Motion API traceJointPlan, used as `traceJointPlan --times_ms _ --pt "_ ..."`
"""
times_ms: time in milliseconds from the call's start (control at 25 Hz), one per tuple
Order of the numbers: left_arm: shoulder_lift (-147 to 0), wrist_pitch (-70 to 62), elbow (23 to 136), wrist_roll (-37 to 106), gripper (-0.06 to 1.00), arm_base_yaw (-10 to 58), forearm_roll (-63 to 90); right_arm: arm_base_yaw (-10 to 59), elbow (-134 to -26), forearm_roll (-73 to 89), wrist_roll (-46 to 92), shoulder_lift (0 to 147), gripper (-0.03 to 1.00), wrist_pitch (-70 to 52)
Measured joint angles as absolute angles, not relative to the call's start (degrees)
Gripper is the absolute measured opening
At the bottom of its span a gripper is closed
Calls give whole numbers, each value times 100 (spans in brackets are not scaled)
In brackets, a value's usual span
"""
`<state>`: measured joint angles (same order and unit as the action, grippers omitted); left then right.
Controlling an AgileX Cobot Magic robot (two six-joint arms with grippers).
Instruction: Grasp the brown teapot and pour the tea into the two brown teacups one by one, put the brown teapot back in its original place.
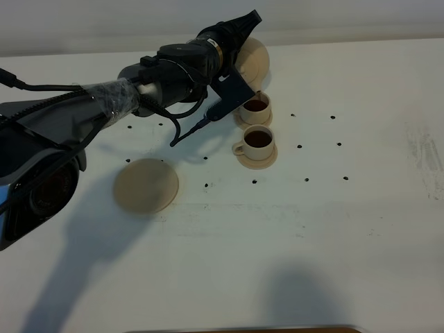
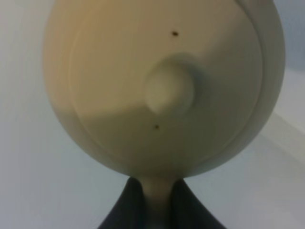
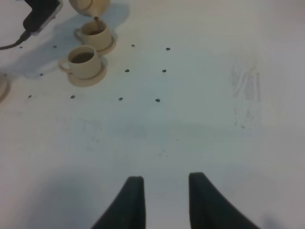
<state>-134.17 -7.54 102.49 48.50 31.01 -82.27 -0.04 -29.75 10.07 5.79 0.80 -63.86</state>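
Note:
The brown teapot (image 1: pixel 255 61) hangs tilted at the back of the table, over the far teacup (image 1: pixel 257 107). My left gripper (image 1: pixel 248 25) is shut on its handle. In the left wrist view the teapot (image 2: pixel 162 81) fills the frame, with my gripper (image 2: pixel 157 195) clamped on the handle. The near teacup (image 1: pixel 258 141) stands just in front of the far one. Both cups sit on small saucers and hold dark tea. In the right wrist view a thin stream falls from the teapot (image 3: pixel 88 5) into the far cup (image 3: pixel 95 31), beside the near cup (image 3: pixel 83 59). My right gripper (image 3: pixel 164 191) is open and empty, far from them.
The large flat tan saucer (image 1: pixel 146 185) lies bare at the left centre; its edge shows in the right wrist view (image 3: pixel 2 86). My left arm (image 1: pixel 139 87) and its cable stretch across the back left. Small dark dots (image 1: pixel 307 180) mark the white tabletop.

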Motion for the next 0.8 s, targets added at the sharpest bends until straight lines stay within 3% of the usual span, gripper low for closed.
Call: traceJointPlan --times_ms 800 --pt "-13417 -730 10249 4850 16 3101 -8243 -4 -2975 1007 579 80 22 -6386"
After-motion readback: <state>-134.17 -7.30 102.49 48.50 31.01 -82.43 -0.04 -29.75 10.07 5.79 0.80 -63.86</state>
